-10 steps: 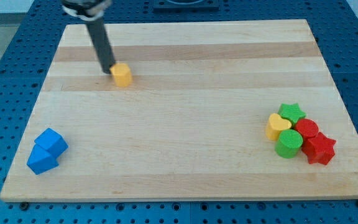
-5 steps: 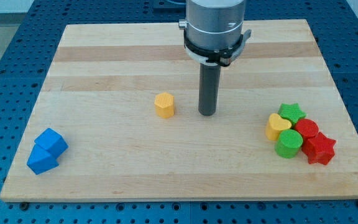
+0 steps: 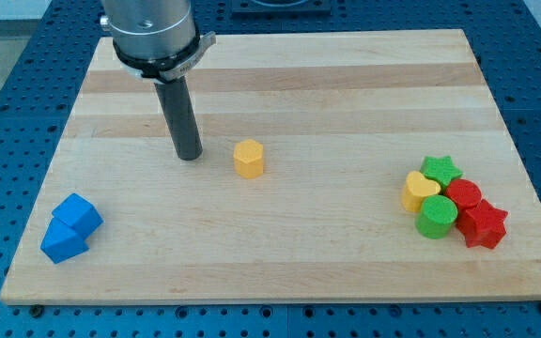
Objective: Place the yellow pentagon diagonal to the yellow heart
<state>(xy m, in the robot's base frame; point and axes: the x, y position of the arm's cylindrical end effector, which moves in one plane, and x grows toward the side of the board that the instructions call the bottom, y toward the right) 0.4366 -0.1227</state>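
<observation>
The yellow pentagon (image 3: 248, 159) lies on the wooden board (image 3: 280, 244), left of centre. My tip (image 3: 189, 155) stands on the board just to the pentagon's left, a small gap apart from it. The yellow heart (image 3: 420, 191) sits far to the view's right, at the left edge of a tight cluster of blocks.
Touching the heart are a green star (image 3: 440, 170), a green cylinder (image 3: 436, 217) and a red cylinder, with a red star (image 3: 483, 225) beyond them. Two blue blocks (image 3: 69, 227) sit at the board's lower left corner.
The pentagon moved right and down to left of centre in the first half second, then stayed. My tip went from its left to its right, and is now back on its left.
</observation>
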